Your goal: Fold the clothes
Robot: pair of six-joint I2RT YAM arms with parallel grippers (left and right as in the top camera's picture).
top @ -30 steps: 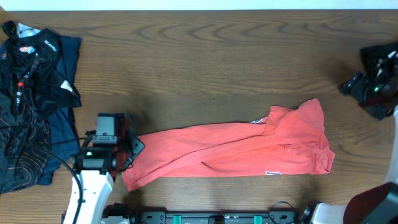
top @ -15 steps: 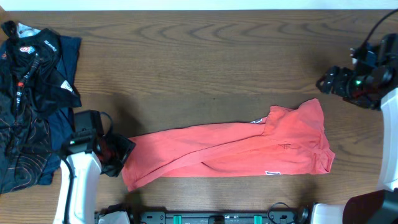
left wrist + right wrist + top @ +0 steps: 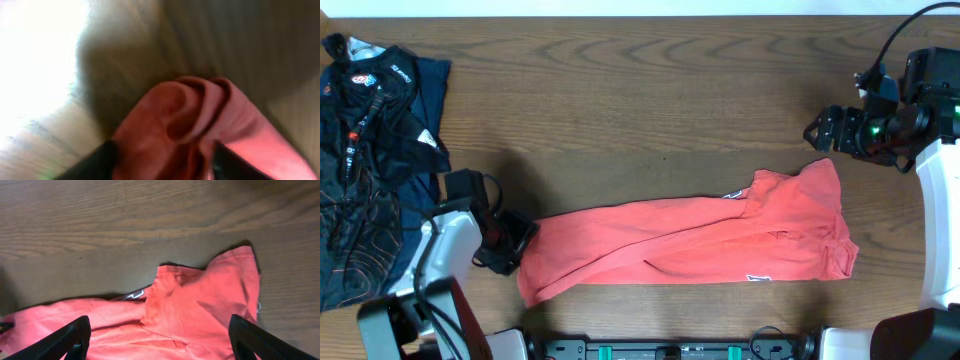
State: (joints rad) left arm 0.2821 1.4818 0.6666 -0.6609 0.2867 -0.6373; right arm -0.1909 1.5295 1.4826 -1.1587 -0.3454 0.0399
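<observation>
The clothes, a coral-red T-shirt, lie as a long strip across the table's near half, with the wider end at the right. My left gripper is at the strip's left end. In the left wrist view a bunched fold of the clothes fills the gap between the dark fingers, and the left gripper is still closing on it. My right gripper hovers just beyond the shirt's far right corner. In the right wrist view that gripper is open wide, with the clothes lying flat below it.
A heap of dark navy and black garments covers the table's left side. Bare wooden table stretches behind the shirt. A black rail runs along the front edge.
The left arm has swung leftward while its gripper stayed at the shirt's left end. The right gripper has come in from the right edge toward the shirt's far right corner. The shirt has not shifted.
</observation>
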